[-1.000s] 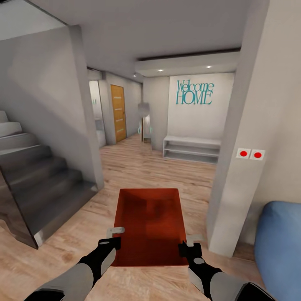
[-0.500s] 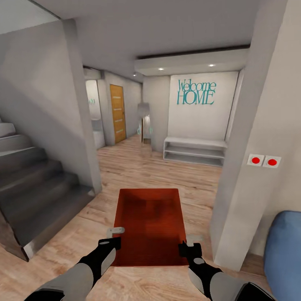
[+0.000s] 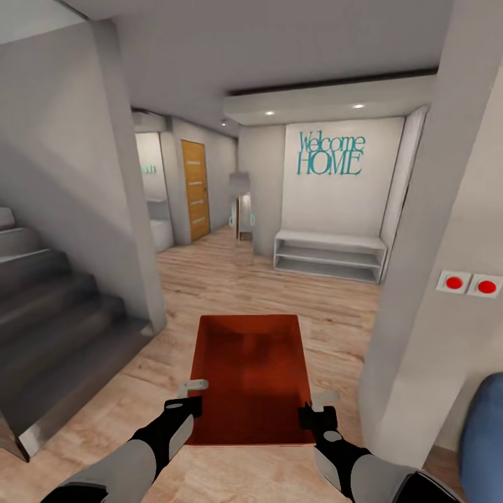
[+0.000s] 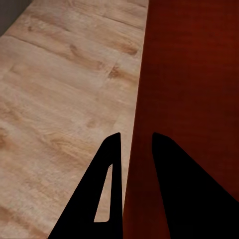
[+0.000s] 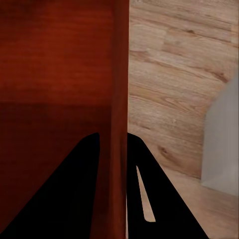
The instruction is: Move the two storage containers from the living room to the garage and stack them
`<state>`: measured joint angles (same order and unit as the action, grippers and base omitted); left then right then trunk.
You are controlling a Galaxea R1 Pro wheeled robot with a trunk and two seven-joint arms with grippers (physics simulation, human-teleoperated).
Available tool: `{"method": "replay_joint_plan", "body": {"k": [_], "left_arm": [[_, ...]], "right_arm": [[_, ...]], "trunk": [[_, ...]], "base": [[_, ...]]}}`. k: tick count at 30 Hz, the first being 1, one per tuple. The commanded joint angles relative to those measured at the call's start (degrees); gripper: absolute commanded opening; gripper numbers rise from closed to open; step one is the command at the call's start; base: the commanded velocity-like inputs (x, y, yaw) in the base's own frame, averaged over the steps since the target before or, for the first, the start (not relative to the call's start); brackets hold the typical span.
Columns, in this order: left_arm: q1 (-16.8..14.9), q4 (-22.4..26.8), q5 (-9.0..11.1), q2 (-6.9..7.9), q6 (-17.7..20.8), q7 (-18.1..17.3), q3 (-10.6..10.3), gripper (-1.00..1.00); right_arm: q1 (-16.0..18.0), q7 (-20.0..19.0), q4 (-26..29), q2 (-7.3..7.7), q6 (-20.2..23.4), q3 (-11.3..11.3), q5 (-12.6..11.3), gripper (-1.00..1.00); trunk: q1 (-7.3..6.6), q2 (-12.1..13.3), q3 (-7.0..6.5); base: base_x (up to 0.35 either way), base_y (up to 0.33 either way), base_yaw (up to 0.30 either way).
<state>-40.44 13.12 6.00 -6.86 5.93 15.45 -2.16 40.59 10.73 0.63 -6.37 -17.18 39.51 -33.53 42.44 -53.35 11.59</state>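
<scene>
One orange-red storage container (image 3: 250, 377) hangs in front of me above the light wood-plank floor, carried between both arms. My left gripper (image 3: 193, 395) is shut on its left wall, and in the left wrist view the two dark fingers (image 4: 110, 164) straddle that thin wall (image 4: 137, 149). My right gripper (image 3: 316, 405) is shut on the right wall; the right wrist view shows the fingers (image 5: 92, 164) clamped on either side of the wall (image 5: 118, 124). The other container is out of view.
A grey staircase (image 3: 49, 328) rises at the left in front of a grey wall. A pale pillar (image 3: 433, 279) with two red switches (image 3: 469, 284) stands close at the right, with a blue cushion (image 3: 483, 433) beyond it. Ahead lie a hallway, a white bench (image 3: 328, 255) and an orange door (image 3: 196, 188).
The whole view has shifted as I roll forward: the staircase slides left, the pillar and switches slide right and grow. The container stays fixed between both grippers.
</scene>
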Motion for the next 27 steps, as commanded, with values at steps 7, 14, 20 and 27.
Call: {"method": "replay_joint_plan", "body": {"k": [7,14,20,27], "left_arm": [[-0.1,0.2,2.6,1.09,0.4,0.5,2.1,-1.0],[-0.1,0.2,2.6,1.06,0.4,0.5,2.1,-1.0],[-0.1,0.2,2.6,1.06,0.4,0.5,2.1,-1.0],[-0.1,0.2,2.6,1.06,0.4,0.5,2.1,-1.0]], "right_arm": [[0.0,0.2,0.1,0.04,0.0,-1.4,0.0,-1.0],[0.0,0.2,0.1,0.04,0.0,-1.4,0.0,-1.0],[0.0,0.1,0.1,0.04,0.0,-1.4,0.0,-1.0],[0.0,0.2,0.1,0.04,0.0,-1.4,0.0,-1.0]], "trunk": [[0.04,-0.1,0.08],[0.04,-0.1,0.08],[0.04,-0.1,0.08],[0.04,-0.1,0.08]], "base": [[0.322,0.0,0.0],[0.322,0.0,0.0],[0.322,0.0,0.0],[0.322,0.0,0.0]]}}
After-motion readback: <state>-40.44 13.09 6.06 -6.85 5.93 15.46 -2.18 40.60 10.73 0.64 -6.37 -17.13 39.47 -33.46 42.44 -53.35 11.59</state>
